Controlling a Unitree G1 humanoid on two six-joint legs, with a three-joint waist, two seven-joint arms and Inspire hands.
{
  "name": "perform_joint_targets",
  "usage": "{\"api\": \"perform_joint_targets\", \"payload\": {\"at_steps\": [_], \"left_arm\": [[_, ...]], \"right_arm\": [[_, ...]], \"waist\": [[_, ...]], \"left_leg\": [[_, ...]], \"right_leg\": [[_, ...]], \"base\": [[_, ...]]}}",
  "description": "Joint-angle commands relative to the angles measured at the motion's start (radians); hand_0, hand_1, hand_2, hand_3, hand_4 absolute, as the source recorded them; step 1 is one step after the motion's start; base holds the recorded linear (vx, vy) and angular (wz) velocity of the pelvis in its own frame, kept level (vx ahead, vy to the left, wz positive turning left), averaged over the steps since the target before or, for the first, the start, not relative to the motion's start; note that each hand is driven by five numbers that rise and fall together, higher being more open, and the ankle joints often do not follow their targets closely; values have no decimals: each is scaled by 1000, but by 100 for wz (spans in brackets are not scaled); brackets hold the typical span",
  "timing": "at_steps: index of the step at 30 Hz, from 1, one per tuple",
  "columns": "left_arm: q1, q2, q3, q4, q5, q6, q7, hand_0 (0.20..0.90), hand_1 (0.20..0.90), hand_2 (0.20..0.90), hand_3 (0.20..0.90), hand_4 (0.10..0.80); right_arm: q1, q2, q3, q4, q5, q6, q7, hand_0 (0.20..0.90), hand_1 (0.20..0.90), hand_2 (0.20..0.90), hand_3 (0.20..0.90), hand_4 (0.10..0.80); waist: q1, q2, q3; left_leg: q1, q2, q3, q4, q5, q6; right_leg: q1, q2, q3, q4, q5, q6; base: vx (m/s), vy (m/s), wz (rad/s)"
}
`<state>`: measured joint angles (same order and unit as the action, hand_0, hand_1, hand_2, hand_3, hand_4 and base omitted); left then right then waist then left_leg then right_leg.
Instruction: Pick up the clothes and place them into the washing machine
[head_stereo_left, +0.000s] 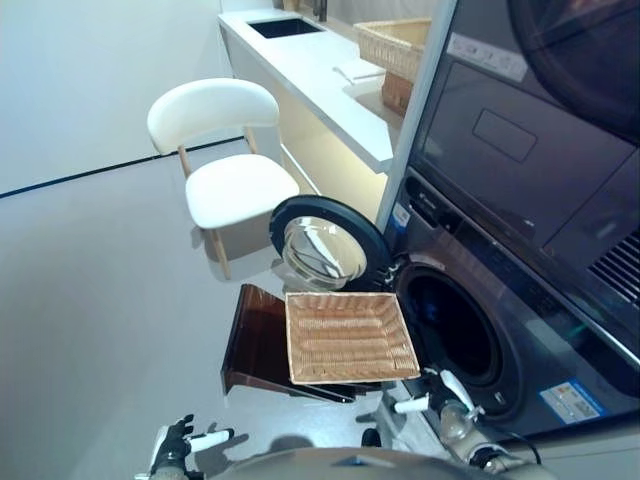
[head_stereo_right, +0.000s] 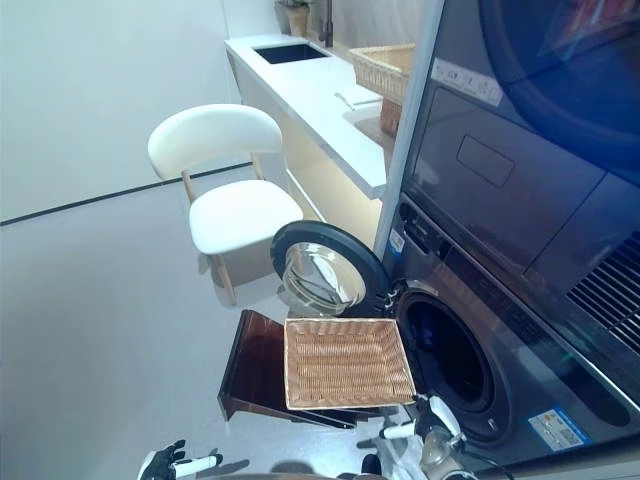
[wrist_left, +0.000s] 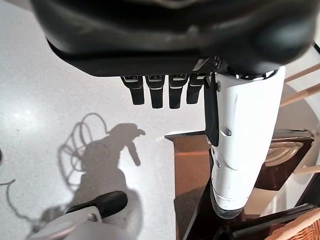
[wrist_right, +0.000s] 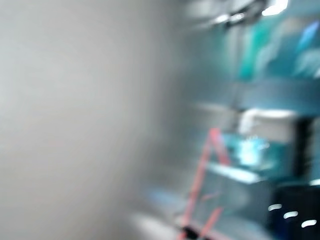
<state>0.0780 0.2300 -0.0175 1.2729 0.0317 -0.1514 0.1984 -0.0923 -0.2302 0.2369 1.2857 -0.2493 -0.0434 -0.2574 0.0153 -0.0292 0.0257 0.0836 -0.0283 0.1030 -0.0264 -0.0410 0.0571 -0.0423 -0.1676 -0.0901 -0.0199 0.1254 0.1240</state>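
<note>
— One woven basket (head_stereo_left: 349, 336), flat and square, sits on a shiny brown stand (head_stereo_left: 255, 345) right by the washing machine (head_stereo_left: 500, 300). It looks empty; I see no clothes.

— And its round door (head_stereo_left: 328, 245)?

— Open, glassy. A smooth white chair (head_stereo_left: 225, 150) stands behind.

— Your hands?

— My left hand (head_stereo_left: 180, 442) hangs low, fingers straight, holding nothing. My right hand (head_stereo_left: 445, 398): open, empty too.

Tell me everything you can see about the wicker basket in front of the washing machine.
The wicker basket is a shallow, rectangular tray of light tan woven cane with low, outward-sloping walls. It looks empty; no clothes show inside. It sits level on a dark brown wooden stand, just below the washing machine's open round door and beside the dark drum opening. Neither hand touches it.
</note>
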Motion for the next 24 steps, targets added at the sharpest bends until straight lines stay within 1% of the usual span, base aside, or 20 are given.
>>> {"api": "perform_joint_targets", "payload": {"at_steps": [1,3,6,13,24], "left_arm": [[-57,27,23,49,12,-9,25,900,900,900,900,800],[-56,21,24,54,8,-8,26,900,900,900,900,800],[-54,17,29,71,12,0,28,900,900,900,900,800],[-52,9,29,98,23,10,12,900,900,900,900,800],[-44,5,30,117,31,18,-19,900,900,900,900,800]], "right_arm": [[-67,-18,14,27,-43,-20,-22,900,900,900,900,800],[-60,-13,21,38,-60,-15,-24,900,900,900,900,800],[-43,-8,40,58,-107,-5,-26,900,900,900,900,800],[-12,0,12,63,-89,-6,-30,900,900,900,900,800],[7,11,5,72,-60,-11,-10,900,900,900,900,800]], "waist": [[8,19,-2],[8,17,-12],[12,12,-16],[0,5,-29],[0,-7,-35]], "left_leg": [[-61,0,-15,-61,90,-70],[-60,2,-12,-61,87,-74],[-49,4,-12,-61,87,-72],[-33,14,-19,-61,85,-76],[-21,28,-24,-61,81,-80]], "right_leg": [[42,49,-10,22,-54,8],[48,50,-9,4,-48,9],[63,54,-10,7,-46,6],[84,62,-15,7,-57,-1],[102,72,-20,-1,-67,-6]], "base": [[0,0,0],[2,-3,-2],[3,-4,-1],[26,-13,4],[5,-4,0]]}}
